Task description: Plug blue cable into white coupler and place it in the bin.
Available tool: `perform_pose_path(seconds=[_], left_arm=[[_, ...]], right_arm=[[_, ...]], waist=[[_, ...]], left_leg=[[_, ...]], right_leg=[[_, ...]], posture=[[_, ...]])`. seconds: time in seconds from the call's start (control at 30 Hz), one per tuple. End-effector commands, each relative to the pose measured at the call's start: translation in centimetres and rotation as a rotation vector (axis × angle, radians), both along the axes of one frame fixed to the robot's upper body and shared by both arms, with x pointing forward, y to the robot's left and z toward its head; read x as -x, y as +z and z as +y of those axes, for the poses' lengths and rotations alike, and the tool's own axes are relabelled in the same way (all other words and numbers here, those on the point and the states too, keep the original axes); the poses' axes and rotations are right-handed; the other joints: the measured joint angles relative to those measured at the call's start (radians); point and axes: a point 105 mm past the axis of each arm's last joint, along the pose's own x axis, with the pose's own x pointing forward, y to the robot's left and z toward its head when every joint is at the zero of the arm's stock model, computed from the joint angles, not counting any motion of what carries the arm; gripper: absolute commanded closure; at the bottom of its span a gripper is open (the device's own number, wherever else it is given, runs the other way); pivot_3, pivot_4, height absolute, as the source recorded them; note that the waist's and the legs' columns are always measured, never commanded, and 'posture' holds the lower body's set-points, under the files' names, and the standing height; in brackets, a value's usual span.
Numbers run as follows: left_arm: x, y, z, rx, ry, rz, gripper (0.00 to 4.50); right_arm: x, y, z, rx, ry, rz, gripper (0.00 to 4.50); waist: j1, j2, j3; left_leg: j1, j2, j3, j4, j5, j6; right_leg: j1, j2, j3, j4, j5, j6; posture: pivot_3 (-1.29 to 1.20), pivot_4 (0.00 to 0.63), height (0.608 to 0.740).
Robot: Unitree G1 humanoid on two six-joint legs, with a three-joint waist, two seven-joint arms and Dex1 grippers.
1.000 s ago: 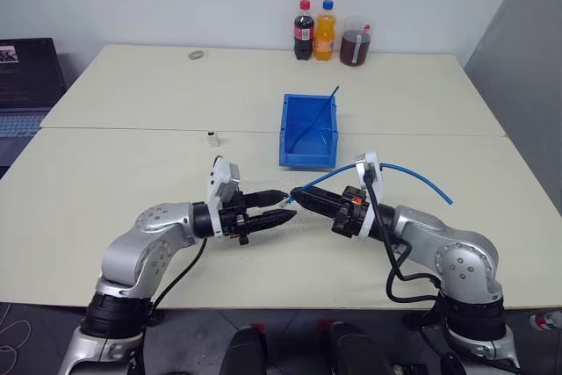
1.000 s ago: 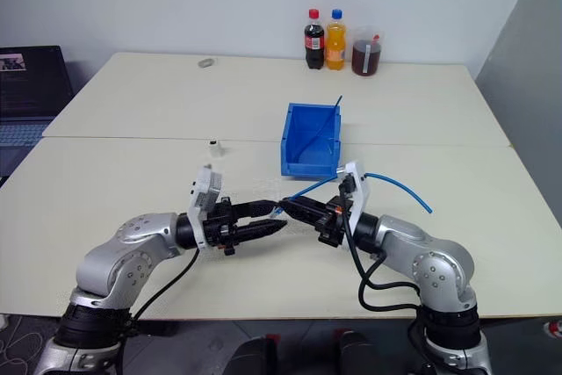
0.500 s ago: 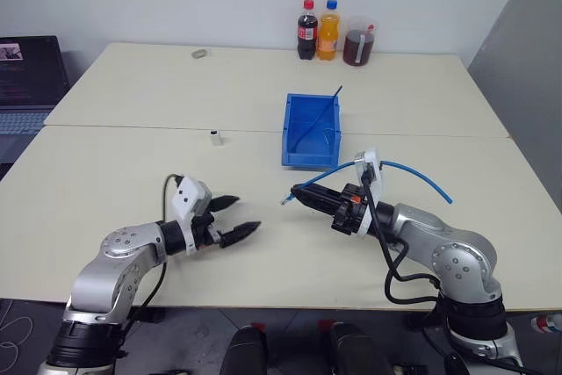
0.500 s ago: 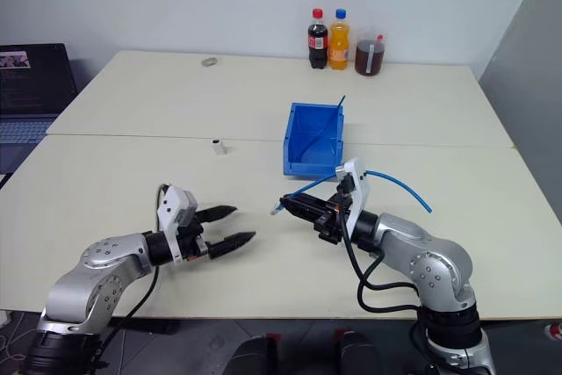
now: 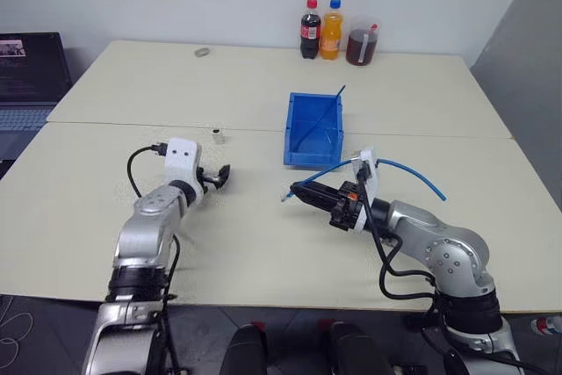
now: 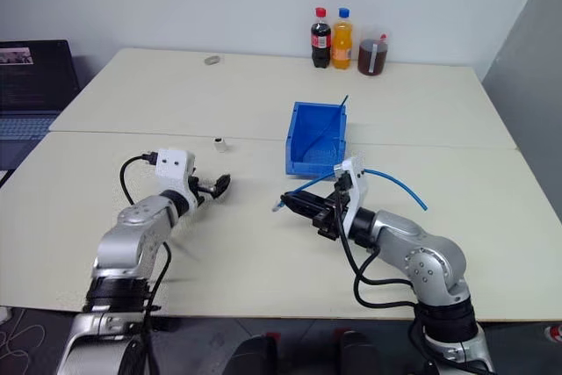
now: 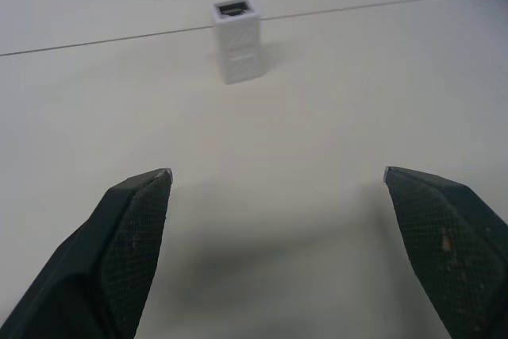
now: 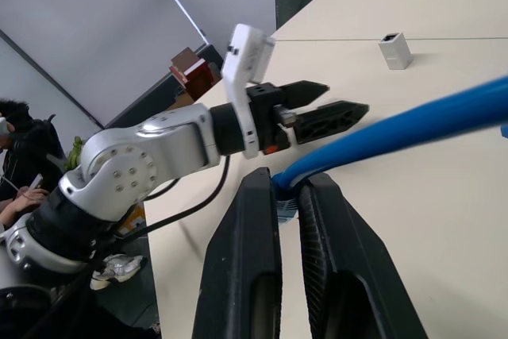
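The right gripper (image 5: 303,193) is clenched on the blue cable (image 5: 413,170) near its plug end, just in front of the bin (image 5: 313,133). To the bin's left, the left gripper (image 5: 221,176) hangs with jaws spread wide, aimed at the white coupler (image 5: 216,136), which stands upright on the table (image 5: 263,252), untouched.

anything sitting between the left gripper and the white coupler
Nothing visible does. The left gripper is open and faces the white coupler, which stands upright near the seam of the table. Between its fingers and the coupler lies bare tabletop.
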Motion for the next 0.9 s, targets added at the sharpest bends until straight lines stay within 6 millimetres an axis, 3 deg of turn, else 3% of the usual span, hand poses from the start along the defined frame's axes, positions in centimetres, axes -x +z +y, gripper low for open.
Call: perform_pose_path(seconds=[0.03,0.3,0.47,0.9], left_arm=[[-1.0,1.1,1.1,0.006,0.062,-0.026,0.0],[-5.0,1.8,-0.8,-0.028,0.028,-0.005,0.0],[-6.4,2.4,-2.0,-0.031,-0.001,-0.016,0.0],[-7.2,3.0,-2.1,-0.046,0.033,-0.048,0.0]], right_arm=[[0.0,1.2,0.0,-0.019,-0.001,-0.052,4.45],[-0.1,1.5,-0.1,-0.021,-0.01,-0.062,4.45],[-0.1,1.6,0.0,-0.021,-0.013,-0.065,4.45],[0.2,1.5,0.1,-0.019,-0.018,-0.061,4.45]], waist=[[-0.001,0.0,0.0],[0.008,0.0,0.0],[0.008,0.0,0.0],[0.006,0.0,0.0]], left_leg=[[0.0,0.0,0.0,0.0,0.0,0.0],[-0.001,-0.001,0.0,0.0,0.0,0.0],[-0.002,-0.001,0.001,0.0,0.0,0.0],[-0.003,-0.001,0.002,0.0,0.0,0.0]], right_leg=[[0.0,0.0,0.0,0.0,0.002,-0.003],[-0.001,0.0,-0.001,0.0,0.002,-0.003],[-0.001,0.0,0.0,-0.001,0.003,-0.003],[-0.004,0.0,0.0,0.001,0.003,-0.003]], posture=[[0.0,0.15,0.74],[0.0,0.15,0.74],[0.0,0.15,0.74],[0.0,0.15,0.74]])
